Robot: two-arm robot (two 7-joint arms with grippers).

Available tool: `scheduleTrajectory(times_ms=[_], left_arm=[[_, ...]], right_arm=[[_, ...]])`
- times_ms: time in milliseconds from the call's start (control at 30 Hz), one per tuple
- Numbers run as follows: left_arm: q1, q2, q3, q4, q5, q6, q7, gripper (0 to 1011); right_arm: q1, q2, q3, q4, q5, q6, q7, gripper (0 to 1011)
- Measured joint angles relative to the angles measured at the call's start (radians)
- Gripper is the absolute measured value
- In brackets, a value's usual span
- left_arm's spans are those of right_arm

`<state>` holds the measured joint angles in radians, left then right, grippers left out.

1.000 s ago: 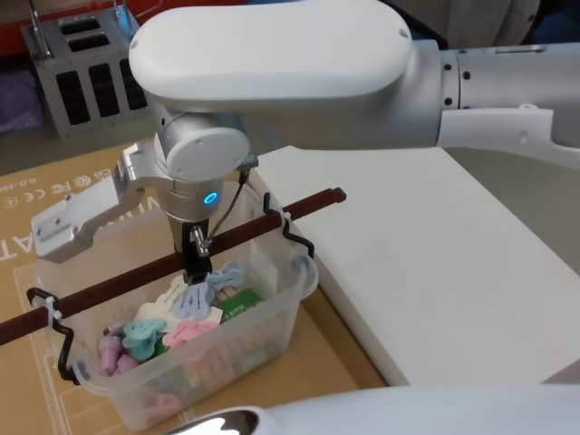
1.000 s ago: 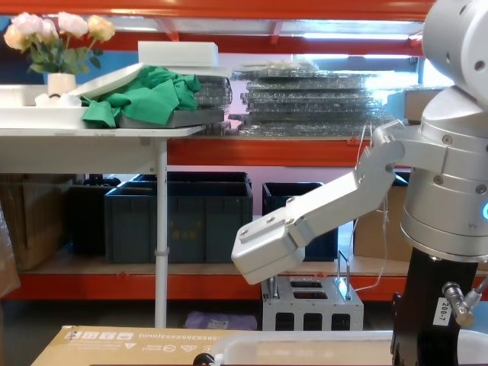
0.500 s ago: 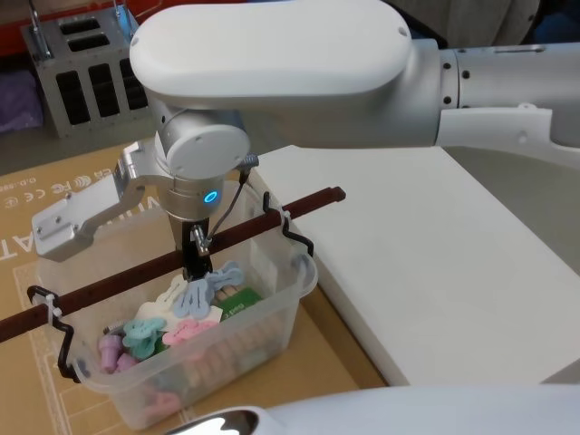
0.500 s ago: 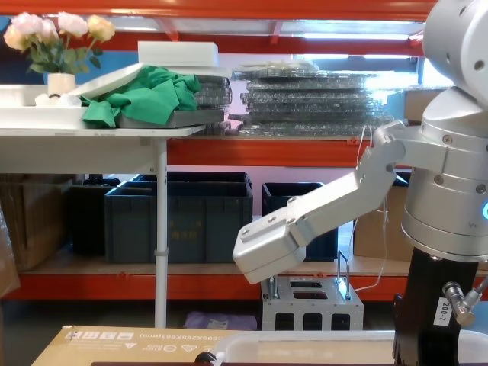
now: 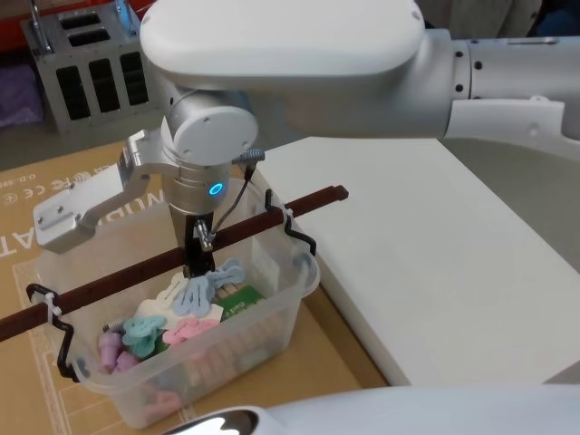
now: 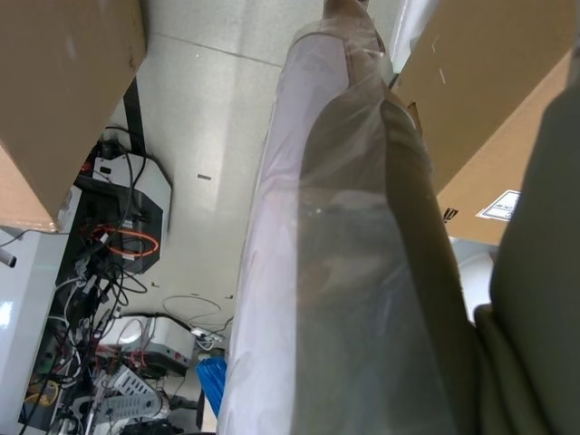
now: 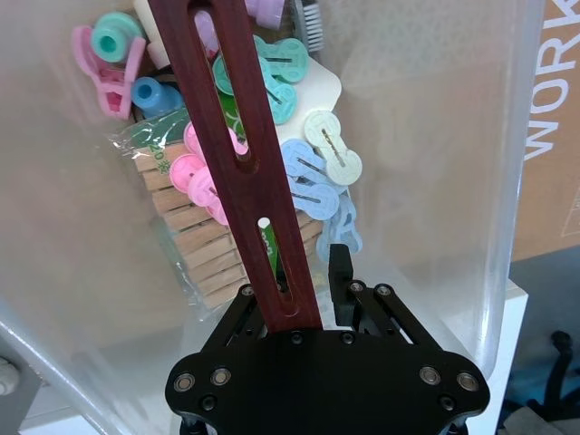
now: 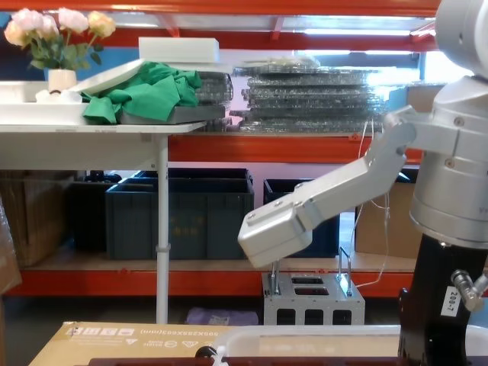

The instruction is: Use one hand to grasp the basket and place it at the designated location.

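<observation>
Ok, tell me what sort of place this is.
Probably a warehouse or storeroom used as a robot workspace: orange steel racking, dark blue crates on its lower shelf, and stacked trays above.

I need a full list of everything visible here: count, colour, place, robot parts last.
basket: one, translucent whitish, left of the white board.
handle: one, dark red-brown, across the basket.
pegs: many, pastel plus wooden, inside the basket.
cardboard: one, brown, below the basket.
white board: one, white, right of the basket.
metal box: one, grey, behind the cardboard.
crates: several, dark blue, on the low shelf.
green cloth: one, green, on the white table.
flowers: one bunch, pale, same table.
right hand: one, black, closed on the handle.
</observation>
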<state>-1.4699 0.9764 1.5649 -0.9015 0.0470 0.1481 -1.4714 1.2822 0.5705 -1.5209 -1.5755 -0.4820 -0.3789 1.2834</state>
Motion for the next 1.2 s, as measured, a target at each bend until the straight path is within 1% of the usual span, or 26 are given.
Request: scheduleTrajectory(times_ms=[200, 267, 300, 333, 500, 633, 767, 1033, 1200], left_arm=[[0.000, 0.000, 0.000, 0.000, 0.000, 0.000, 0.000, 0], [0.000, 0.000, 0.000, 0.000, 0.000, 0.000, 0.000, 0], [0.000, 0.000, 0.000, 0.000, 0.000, 0.000, 0.000, 0], [0.000, 0.000, 0.000, 0.000, 0.000, 0.000, 0.000, 0], [0.000, 0.000, 0.000, 0.000, 0.000, 0.000, 0.000, 0], [0.000, 0.000, 0.000, 0.000, 0.000, 0.000, 0.000, 0], [0.000, 0.000, 0.000, 0.000, 0.000, 0.000, 0.000, 0], [0.000, 0.000, 0.000, 0.000, 0.000, 0.000, 0.000, 0], [0.000, 0.000, 0.000, 0.000, 0.000, 0.000, 0.000, 0]], right_arm=[[0.005, 0.009, 0.008, -0.006, 0.013, -0.001, 0.001, 196], [0.008, 0.014, 0.013, -0.006, 0.018, -0.001, 0.001, 167], [0.010, 0.018, 0.017, -0.008, 0.024, -0.001, 0.002, 116], [0.011, 0.021, 0.019, -0.008, 0.028, -0.001, 0.002, 97], [0.021, 0.034, 0.035, -0.009, 0.050, -0.007, 0.005, 44], [0.033, 0.052, 0.055, -0.017, 0.079, -0.013, 0.008, 21], [0.037, 0.062, 0.063, -0.022, 0.091, -0.016, 0.010, 3], [0.042, 0.075, 0.075, -0.026, 0.106, -0.018, 0.012, 0], [0.049, 0.088, 0.089, -0.024, 0.123, -0.022, 0.017, 0]])
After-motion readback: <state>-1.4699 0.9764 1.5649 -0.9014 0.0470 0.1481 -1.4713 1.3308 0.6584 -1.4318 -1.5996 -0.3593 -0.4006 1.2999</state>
